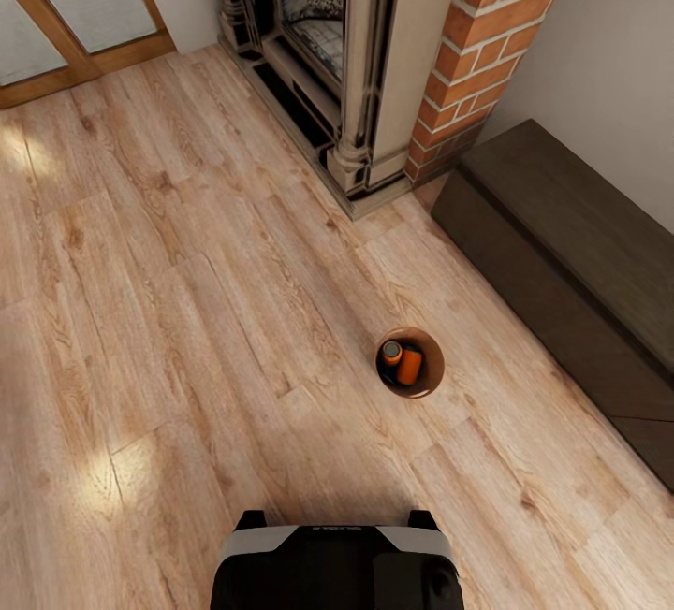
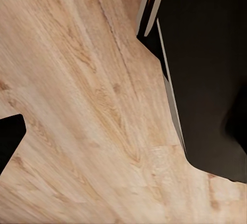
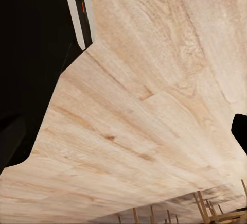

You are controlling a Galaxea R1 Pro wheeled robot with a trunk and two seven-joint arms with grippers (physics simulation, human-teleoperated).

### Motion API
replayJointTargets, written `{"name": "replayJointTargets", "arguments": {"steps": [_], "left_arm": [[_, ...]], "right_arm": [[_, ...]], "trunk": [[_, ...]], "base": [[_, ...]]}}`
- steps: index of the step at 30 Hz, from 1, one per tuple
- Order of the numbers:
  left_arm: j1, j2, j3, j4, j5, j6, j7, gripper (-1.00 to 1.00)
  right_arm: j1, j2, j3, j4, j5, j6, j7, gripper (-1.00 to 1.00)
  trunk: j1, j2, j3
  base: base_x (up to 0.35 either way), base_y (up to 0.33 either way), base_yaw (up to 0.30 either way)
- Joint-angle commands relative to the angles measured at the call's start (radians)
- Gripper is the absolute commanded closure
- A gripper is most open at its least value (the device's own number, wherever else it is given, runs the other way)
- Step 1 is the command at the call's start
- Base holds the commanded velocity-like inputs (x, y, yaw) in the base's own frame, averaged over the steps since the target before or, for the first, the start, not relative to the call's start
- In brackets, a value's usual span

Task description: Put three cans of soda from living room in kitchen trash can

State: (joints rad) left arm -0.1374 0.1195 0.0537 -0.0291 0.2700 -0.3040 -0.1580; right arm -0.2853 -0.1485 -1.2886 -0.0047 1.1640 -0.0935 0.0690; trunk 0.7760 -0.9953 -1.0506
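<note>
Robot base (image 1: pixel 337 568) cut off below; trash can (image 1: pixel 411 363) holds orange cans (image 1: pixel 409 366) (third hidden); gripper states untellable.

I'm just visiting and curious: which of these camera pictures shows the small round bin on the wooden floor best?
The head view: the small round bin stands on the plank floor near the brick fireplace, with an orange can inside. Both wrist views show floorboards and dark robot parts instead.

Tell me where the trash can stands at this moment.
In the head view, the trash can stands on the wooden floor, right of centre, between the brick fireplace and the robot's base.
</note>
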Motion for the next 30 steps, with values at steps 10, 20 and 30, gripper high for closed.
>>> {"name": "replayJointTargets", "arguments": {"steps": [10,20,30], "left_arm": [[0.001,0.0,-0.001,0.001,0.0,0.0,0.0,-1.0],[0.001,0.0,-0.001,0.001,0.0,0.0,0.0,-1.0],[0.0,0.0,-0.001,0.0,0.0,0.001,0.0,-1.0]], "right_arm": [[0.0,0.022,-0.001,0.002,-0.005,0.001,0.0,-1.0],[0.0,0.024,-0.002,0.002,-0.006,0.001,0.0,-1.0],[0.0,0.024,-0.002,0.002,-0.004,0.001,0.0,-1.0]], "trunk": [[0.0,0.0,0.0],[0.0,0.0,0.0],[0.0,0.0,0.0]], "base": [[0.0,0.0,0.0],[0.0,0.0,0.0],[0.0,0.0,0.0]]}}
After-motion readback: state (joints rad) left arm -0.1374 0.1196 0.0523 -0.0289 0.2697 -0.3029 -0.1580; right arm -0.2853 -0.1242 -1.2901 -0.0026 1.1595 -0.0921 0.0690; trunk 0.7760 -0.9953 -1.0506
